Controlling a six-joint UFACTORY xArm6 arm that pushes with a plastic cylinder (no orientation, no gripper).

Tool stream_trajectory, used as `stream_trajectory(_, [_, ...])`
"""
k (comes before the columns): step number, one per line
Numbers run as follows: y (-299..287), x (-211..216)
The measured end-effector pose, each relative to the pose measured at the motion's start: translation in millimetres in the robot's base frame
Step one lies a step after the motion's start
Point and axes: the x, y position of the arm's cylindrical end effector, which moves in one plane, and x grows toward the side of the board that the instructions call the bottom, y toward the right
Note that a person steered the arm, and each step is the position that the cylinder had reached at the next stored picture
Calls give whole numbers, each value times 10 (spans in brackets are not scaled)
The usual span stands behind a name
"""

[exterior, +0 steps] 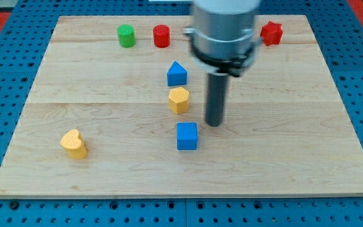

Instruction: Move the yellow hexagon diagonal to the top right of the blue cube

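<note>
The yellow hexagon (178, 100) sits near the board's middle, just below a blue triangular block (176, 74). The blue cube (186, 136) lies below the hexagon and slightly to its right. My tip (213, 123) touches down to the right of the hexagon and just above and to the right of the blue cube, apart from both. The rod rises from there to the arm's grey body (224, 28) at the view's top.
A green cylinder (126, 36) and a red cylinder (161, 36) stand near the top edge. A red star-like block (271, 33) is at the top right. A yellow heart (74, 144) lies at the lower left. The wooden board (295, 126) rests on a blue pegboard.
</note>
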Motion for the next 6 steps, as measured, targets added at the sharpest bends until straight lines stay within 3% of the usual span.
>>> stream_trajectory(3, [-968,-29])
stream_trajectory(5, [-1513,-719])
stream_trajectory(6, [-956,-809])
